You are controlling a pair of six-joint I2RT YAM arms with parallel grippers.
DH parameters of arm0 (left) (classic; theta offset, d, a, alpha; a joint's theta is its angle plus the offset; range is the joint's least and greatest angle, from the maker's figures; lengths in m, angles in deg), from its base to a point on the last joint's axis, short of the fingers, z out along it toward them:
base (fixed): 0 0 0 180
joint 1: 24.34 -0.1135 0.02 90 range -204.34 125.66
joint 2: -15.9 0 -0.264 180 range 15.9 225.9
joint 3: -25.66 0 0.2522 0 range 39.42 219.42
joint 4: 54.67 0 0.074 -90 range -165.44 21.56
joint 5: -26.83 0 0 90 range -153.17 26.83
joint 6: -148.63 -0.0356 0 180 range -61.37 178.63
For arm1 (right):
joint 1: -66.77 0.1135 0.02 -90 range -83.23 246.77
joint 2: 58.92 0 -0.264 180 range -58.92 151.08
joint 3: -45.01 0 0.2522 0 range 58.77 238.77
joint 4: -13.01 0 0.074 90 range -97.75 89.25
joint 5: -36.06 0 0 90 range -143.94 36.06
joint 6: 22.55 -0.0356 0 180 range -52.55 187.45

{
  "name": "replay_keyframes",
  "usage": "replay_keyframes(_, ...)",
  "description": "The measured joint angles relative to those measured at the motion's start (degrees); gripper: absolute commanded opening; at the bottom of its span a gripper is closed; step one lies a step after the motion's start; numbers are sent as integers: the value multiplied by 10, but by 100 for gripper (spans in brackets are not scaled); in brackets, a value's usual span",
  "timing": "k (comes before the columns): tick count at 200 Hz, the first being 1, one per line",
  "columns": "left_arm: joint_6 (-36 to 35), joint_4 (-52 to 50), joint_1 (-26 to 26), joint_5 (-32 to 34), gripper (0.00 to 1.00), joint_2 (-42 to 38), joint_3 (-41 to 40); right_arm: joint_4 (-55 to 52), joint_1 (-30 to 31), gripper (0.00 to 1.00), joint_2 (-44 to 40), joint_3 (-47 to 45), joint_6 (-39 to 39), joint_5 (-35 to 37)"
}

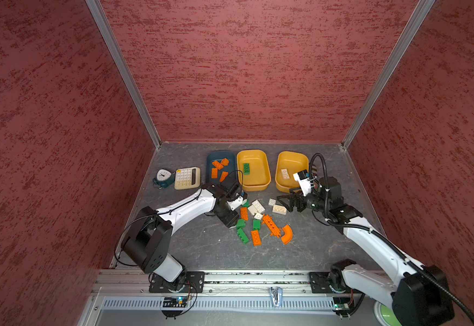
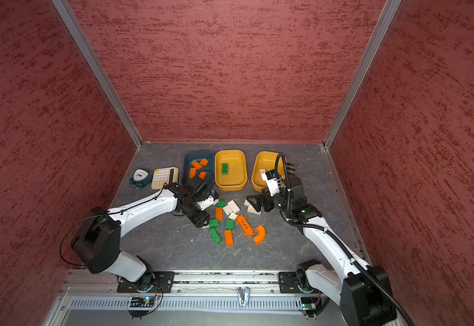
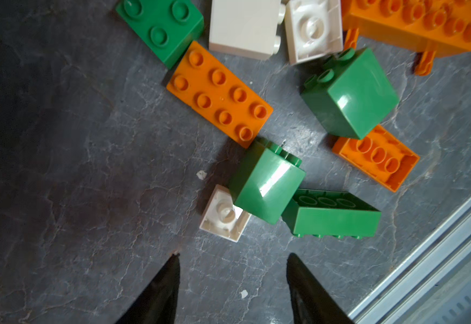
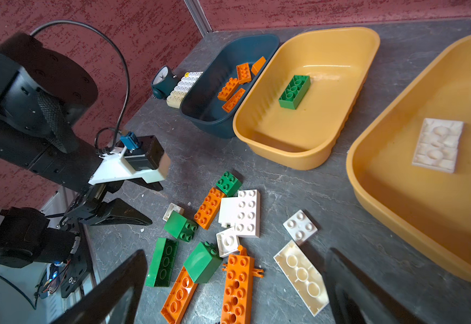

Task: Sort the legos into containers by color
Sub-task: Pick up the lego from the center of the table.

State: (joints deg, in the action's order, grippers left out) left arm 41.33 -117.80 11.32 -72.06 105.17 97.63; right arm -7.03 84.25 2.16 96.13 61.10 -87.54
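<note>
Right wrist: teal tub point(image 4: 204, 110) (orange bricks point(image 4: 229, 89))

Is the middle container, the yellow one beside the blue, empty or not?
Not empty. The middle yellow tub holds a single green brick on its floor; both top views show nothing else inside.

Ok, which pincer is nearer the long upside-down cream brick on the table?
Right. The right pincer hovers open right by the cream brick; the left pincer is across the pile, by the green bricks.
</note>
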Motion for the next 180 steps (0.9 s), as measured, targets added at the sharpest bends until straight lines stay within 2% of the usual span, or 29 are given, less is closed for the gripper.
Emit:
replay_keyframes(59,-28,28,24,26,57,43,-7,1,0,99,0,-2,4,7)
replay_keyframes(109,-42,39,37,38,50,81,-7,2,0,99,0,-7,4,9)
replay_keyframes(154,-44,40,48,47,28,86,-7,2,0,99,0,-7,4,13)
replay_keyframes(180,-46,30,48,49,22,85,-1,2,0,99,-2,-7,4,19)
